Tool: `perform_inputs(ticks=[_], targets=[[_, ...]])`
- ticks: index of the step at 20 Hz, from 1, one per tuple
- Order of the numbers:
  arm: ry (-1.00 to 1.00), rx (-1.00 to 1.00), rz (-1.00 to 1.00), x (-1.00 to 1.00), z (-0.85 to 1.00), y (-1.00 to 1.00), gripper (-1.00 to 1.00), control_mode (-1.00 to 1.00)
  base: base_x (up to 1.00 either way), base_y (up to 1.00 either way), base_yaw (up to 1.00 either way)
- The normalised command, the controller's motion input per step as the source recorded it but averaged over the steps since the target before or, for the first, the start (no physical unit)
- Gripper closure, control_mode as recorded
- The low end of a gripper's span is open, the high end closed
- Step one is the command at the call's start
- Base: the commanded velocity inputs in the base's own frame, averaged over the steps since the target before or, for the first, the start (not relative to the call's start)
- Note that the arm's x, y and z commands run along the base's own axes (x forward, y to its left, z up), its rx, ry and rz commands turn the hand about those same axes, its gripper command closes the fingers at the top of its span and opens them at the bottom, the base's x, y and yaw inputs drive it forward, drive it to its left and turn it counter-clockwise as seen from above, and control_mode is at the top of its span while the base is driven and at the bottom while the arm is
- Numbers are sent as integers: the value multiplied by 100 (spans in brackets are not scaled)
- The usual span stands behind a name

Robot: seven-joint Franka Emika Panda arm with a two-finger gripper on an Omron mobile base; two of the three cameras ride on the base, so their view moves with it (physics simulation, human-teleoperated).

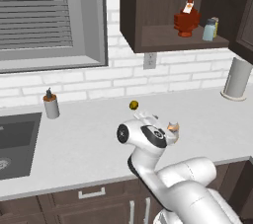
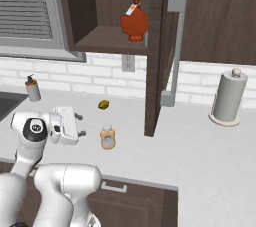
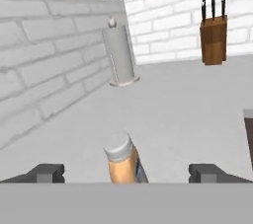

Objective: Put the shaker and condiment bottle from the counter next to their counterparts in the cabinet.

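The wide, flat, light grey-white counter [image 1: 89, 139] runs under a white brick wall, over dark brown drawers. Above it hangs the dark brown wooden wall cabinet [image 1: 163, 40], its door swung open and its single shelf in view.

On that shelf stands a dark red squat bottle with a narrow neck, white label and tan cap [image 1: 187, 17]. Just beside it, towards the open door, stands the small pale blue-grey translucent shaker with a dark cap [image 1: 209, 29], and a yellow-green shaker with a silver cap [image 1: 215, 24] shows partly behind it.

The small squat orange-tan condiment bottle with a pale cream top [image 2: 107, 137] stands upright on the counter, below the cabinet and near the counter's front edge. The white arm's two-finger gripper [image 2: 79, 124] is level with this bottle, just beside it on the sink side; its dark fingers stand wide apart, with the bottle ahead between them and not touched, as the hand view shows [image 3: 123, 161].

Against the wall beyond the bottle stands a smooth grey paper-towel roll on a round base [image 2: 227, 97]. A small yellow-brown lump [image 2: 103, 104] lies on the counter nearer the wall. A grey cylinder with an orange-and-black top [image 1: 51, 104] stands by the dark sink [image 1: 17, 141]. A brown wooden knife block [image 3: 213, 38] stands at the far wall.
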Motion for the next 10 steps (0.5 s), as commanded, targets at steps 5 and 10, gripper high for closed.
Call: perform_inputs(ticks=[5,10], targets=[[10,7,0,18,-3,-26,-100,-100,0,0,0],[9,0,0,24,-37,-2,-100,-100,0,0,0]])
